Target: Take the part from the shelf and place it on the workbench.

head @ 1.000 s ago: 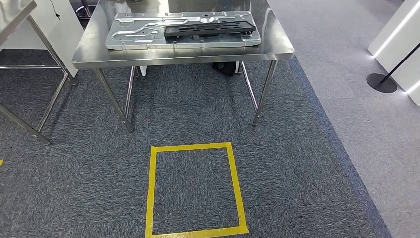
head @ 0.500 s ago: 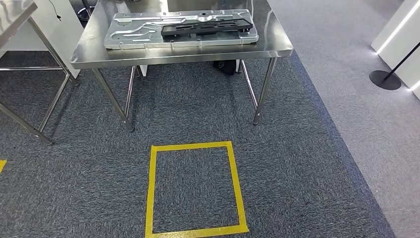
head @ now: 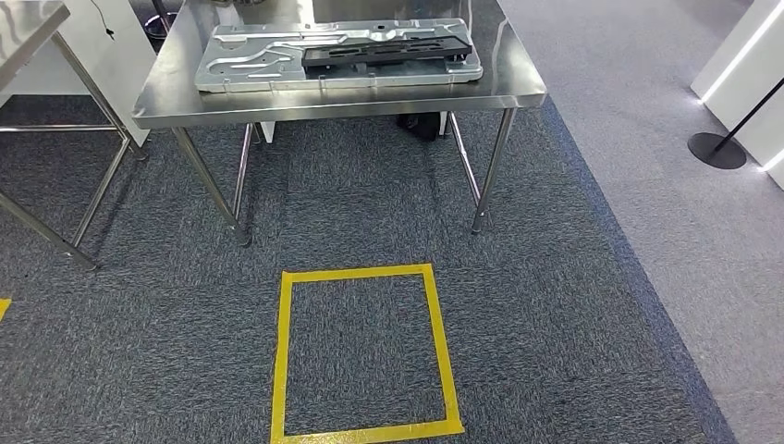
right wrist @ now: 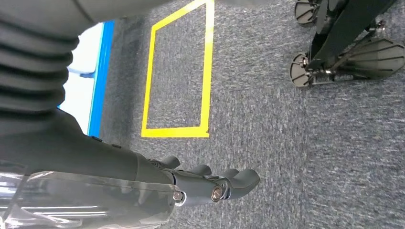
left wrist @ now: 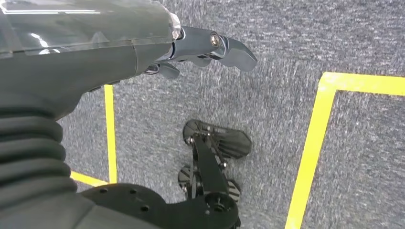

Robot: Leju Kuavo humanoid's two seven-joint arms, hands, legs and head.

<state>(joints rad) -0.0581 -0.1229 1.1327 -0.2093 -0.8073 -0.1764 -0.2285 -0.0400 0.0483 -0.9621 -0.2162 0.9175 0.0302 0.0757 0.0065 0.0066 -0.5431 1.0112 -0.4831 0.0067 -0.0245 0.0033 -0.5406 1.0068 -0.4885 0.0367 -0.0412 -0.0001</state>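
Note:
The steel workbench (head: 342, 104) stands ahead of me, at the top of the head view. On it lies a large silver stamped metal plate (head: 259, 60), and a long black part (head: 384, 51) rests on the plate's right half. My left hand (left wrist: 205, 45) hangs above the grey carpet, its fingers loosely apart and holding nothing. My right hand (right wrist: 210, 183) also hangs over the carpet, empty, with its fingers slightly bent.
A yellow tape square (head: 281, 351) marks the carpet in front of the workbench. A second steel table (head: 28, 23) stands at the left. A black stanchion base (head: 716, 148) and white panels are at the right. A dark object (head: 421, 125) sits under the workbench.
The whole head picture has shifted slightly, so the camera moved a little; over the last half second it is almost still. Nothing on the workbench has moved.

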